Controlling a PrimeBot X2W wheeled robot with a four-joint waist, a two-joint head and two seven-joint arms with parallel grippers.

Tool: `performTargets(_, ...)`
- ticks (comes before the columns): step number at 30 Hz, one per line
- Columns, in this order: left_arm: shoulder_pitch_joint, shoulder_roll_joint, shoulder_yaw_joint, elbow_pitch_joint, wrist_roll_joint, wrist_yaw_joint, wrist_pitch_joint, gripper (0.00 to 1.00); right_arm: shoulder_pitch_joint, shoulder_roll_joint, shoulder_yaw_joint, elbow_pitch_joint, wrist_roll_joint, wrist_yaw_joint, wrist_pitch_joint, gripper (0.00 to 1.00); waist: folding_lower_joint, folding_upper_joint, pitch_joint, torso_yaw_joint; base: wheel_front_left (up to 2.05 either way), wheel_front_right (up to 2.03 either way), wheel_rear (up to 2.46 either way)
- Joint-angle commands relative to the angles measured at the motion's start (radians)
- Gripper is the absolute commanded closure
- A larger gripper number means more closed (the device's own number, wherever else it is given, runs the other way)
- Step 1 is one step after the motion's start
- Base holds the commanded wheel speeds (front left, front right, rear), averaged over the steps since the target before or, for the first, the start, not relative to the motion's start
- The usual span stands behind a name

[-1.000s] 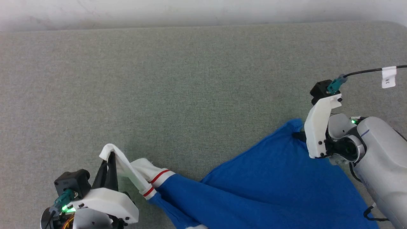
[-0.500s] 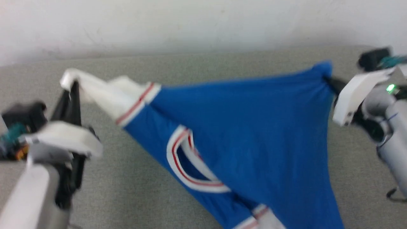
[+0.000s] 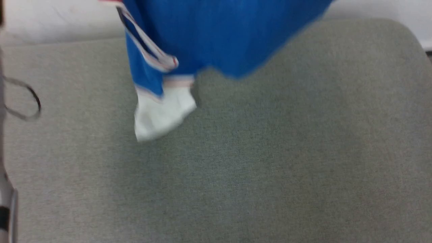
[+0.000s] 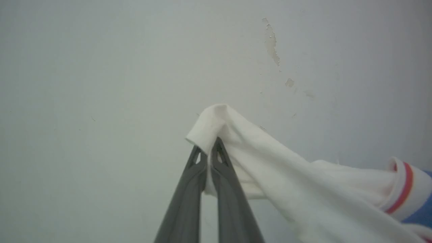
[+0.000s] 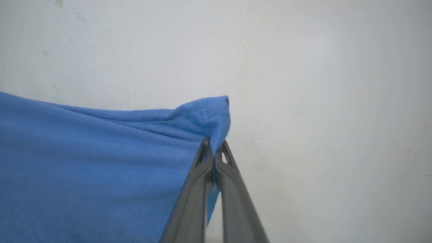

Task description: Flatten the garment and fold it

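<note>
Left gripper [image 4: 209, 150] fingers pinched together on white sleeve [image 4: 270, 162] of garment [image 3: 216, 33]. Right gripper [image 5: 214, 150] pinched on blue corner [image 5: 207, 114]. Garment hangs, blurred, over far edge of grey surface [image 3: 270, 152].

Grey-green fabric-covered surface [image 3: 270, 162], wide and flat, rounded at far right corner

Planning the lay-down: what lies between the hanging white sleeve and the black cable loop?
Bare grey cushion, between garment sleeve and cable loop, head view.

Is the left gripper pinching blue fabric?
No, the left gripper is shut on a white sleeve of the garment, away from the blue part.
</note>
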Motion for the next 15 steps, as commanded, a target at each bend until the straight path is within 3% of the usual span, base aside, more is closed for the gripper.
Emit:
performTargets(1, -0.037, 0.024, 0.014, 0.026, 0.012, 0.002, -0.01, 1.0, -0.014, -0.025, -0.018, 0.022, -0.011, -0.011, -0.013, 1.0, -0.0002, 0.0, 0.121, -0.049, 0.0, 0.0, 0.0)
performTargets(8, -0.301, 0.029, -0.009, 0.147, 0.053, -0.013, -0.035, 1.0, -0.162, -0.021, -0.055, 0.037, 0.008, -0.011, -0.075, 1.0, -0.0002, 0.0, 0.265, -0.056, 0.0, 0.0, 0.0)
performTargets(15, -0.353, 0.009, -0.014, 0.246, 0.044, -0.019, -0.076, 1.0, -0.196, -0.002, -0.008, 0.072, 0.039, -0.011, -0.108, 1.0, -0.0002, 0.0, 0.334, -0.054, 0.0, 0.0, 0.0)
